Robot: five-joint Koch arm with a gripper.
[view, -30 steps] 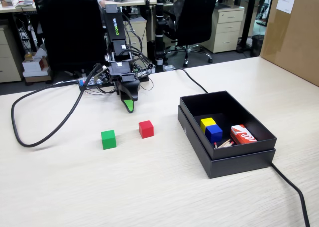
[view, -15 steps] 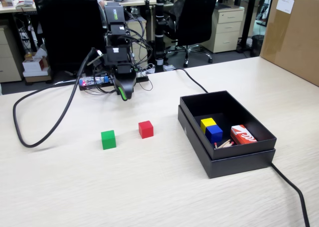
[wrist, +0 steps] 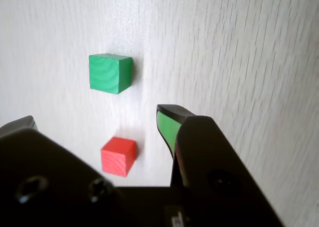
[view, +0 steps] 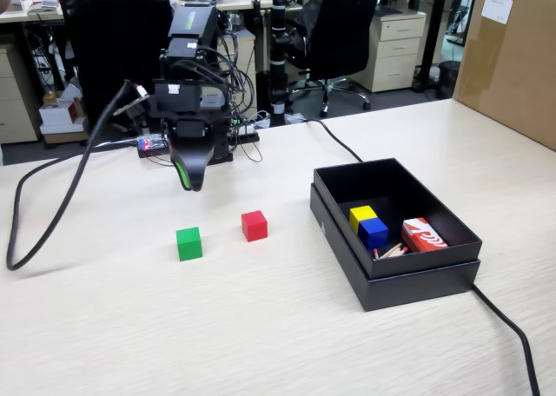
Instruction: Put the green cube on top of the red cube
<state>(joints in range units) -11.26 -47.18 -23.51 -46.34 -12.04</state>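
The green cube (view: 188, 243) sits on the pale wood counter (view: 261, 326), apart from the red cube (view: 254, 225) to its right in the fixed view, with bare counter all round both. The gripper (view: 189, 183) hangs above the counter behind the green cube, touching nothing. In the wrist view its fingers (wrist: 169, 125) stand wide apart and empty; the left one is mostly cut off by the housing. A black open box (view: 395, 274) lies well right, holding a yellow cube (view: 360, 214), a blue cube (view: 373, 232) and a red-and-white carton (view: 423, 234). A black cable (view: 61, 196) loops at the left edge.
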